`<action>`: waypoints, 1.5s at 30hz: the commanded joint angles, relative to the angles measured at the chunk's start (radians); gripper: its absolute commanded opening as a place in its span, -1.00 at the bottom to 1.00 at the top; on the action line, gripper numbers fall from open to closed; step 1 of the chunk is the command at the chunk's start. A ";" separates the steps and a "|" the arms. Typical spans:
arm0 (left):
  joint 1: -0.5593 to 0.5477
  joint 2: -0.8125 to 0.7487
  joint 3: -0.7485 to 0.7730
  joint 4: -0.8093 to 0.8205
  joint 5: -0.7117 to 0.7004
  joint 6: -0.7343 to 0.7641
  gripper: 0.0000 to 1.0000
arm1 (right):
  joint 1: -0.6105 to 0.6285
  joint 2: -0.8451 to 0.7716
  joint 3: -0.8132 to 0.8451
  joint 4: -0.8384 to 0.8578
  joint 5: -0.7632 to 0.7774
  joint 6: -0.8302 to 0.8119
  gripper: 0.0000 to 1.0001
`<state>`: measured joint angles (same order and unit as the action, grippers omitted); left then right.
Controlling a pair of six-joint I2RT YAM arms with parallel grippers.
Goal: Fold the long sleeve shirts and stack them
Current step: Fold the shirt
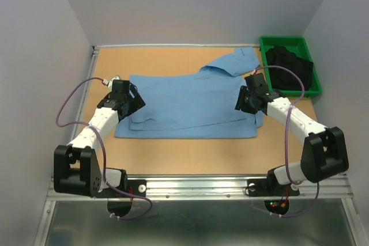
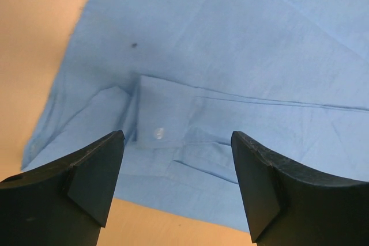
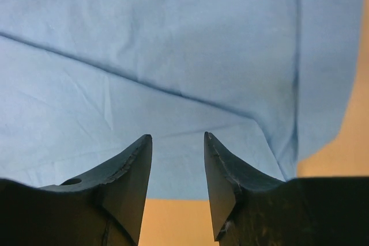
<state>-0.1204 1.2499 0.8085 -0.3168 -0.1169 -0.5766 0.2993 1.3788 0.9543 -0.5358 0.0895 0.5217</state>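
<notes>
One light blue long sleeve shirt lies partly folded across the middle of the table, one sleeve pointing to the far right. My left gripper hovers over the shirt's left edge, open wide with nothing between the fingers. In the left wrist view the gripper frames a folded cuff with a white button. My right gripper is over the shirt's right end. In the right wrist view its fingers stand apart above the blue cloth near its front edge, holding nothing.
A green bin with dark clothing stands at the far right corner. Bare wooden table runs along the front of the shirt. White walls close in the sides and back.
</notes>
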 commanded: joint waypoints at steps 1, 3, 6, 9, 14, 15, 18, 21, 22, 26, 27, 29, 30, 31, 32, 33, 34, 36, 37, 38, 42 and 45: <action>-0.070 0.077 0.066 0.034 -0.001 -0.020 0.70 | 0.061 0.094 0.060 0.059 -0.013 -0.066 -0.09; -0.087 0.124 0.069 0.056 -0.004 -0.041 0.68 | 0.075 0.155 0.069 0.077 -0.011 -0.072 -0.15; -0.087 0.180 0.052 0.077 0.002 -0.064 0.67 | 0.087 0.213 0.055 0.094 0.004 -0.074 -0.15; -0.087 0.203 0.008 0.091 0.020 -0.088 0.66 | 0.089 0.230 0.009 0.100 0.019 -0.071 -0.16; -0.085 0.183 -0.093 0.082 0.043 -0.111 0.66 | 0.090 0.184 -0.101 0.099 0.023 -0.045 -0.16; -0.085 0.177 -0.109 0.078 0.045 -0.114 0.66 | 0.089 0.175 -0.123 0.097 0.016 -0.042 -0.16; -0.071 0.122 -0.179 0.044 0.052 -0.129 0.66 | 0.089 0.141 -0.198 0.054 0.001 -0.002 -0.16; -0.041 0.071 -0.232 0.012 0.062 -0.134 0.66 | 0.089 0.112 -0.252 -0.007 -0.016 0.032 -0.15; -0.033 0.031 -0.241 -0.016 0.065 -0.135 0.66 | 0.089 0.086 -0.261 -0.022 -0.019 0.037 -0.15; -0.024 -0.066 -0.203 -0.083 0.076 -0.149 0.67 | 0.089 0.006 -0.237 -0.104 -0.036 0.031 -0.12; -0.018 -0.078 -0.165 -0.097 0.069 -0.138 0.68 | 0.089 -0.009 -0.212 -0.115 -0.030 0.021 -0.11; 0.008 -0.095 -0.114 -0.126 0.043 -0.094 0.73 | 0.089 -0.029 -0.111 -0.150 0.012 0.002 0.00; 0.021 -0.093 -0.057 -0.134 0.030 -0.080 0.74 | 0.087 -0.026 -0.073 -0.159 0.047 -0.026 0.02; 0.036 -0.089 -0.030 -0.131 0.017 -0.050 0.76 | 0.086 -0.021 -0.036 -0.168 0.067 -0.040 0.06; 0.042 -0.080 -0.002 -0.120 -0.006 -0.034 0.77 | 0.084 0.002 0.010 -0.177 0.085 -0.054 0.07; 0.045 -0.066 0.051 -0.114 -0.019 -0.022 0.79 | 0.080 0.012 0.047 -0.179 0.099 -0.066 0.10; 0.050 -0.026 0.079 -0.102 -0.032 -0.011 0.79 | 0.064 0.028 0.122 -0.179 0.119 -0.092 0.11; 0.050 0.020 0.156 -0.081 -0.046 0.023 0.79 | 0.043 0.086 0.188 -0.178 0.142 -0.112 0.11; 0.050 0.072 0.181 -0.061 -0.052 0.029 0.80 | 0.019 0.113 0.255 -0.174 0.160 -0.130 0.10; 0.050 0.100 0.201 -0.048 -0.052 0.037 0.80 | 0.009 0.136 0.283 -0.168 0.168 -0.140 0.10; 0.050 0.244 0.309 0.001 -0.066 0.072 0.80 | -0.067 0.241 0.368 -0.081 0.147 -0.143 0.05; 0.050 0.353 0.360 0.018 -0.082 0.077 0.80 | -0.130 0.310 0.393 0.023 0.119 -0.134 0.06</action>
<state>-0.0715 1.5356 1.1133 -0.3222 -0.1558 -0.5449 0.2264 1.6341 1.2919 -0.6159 0.2054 0.4000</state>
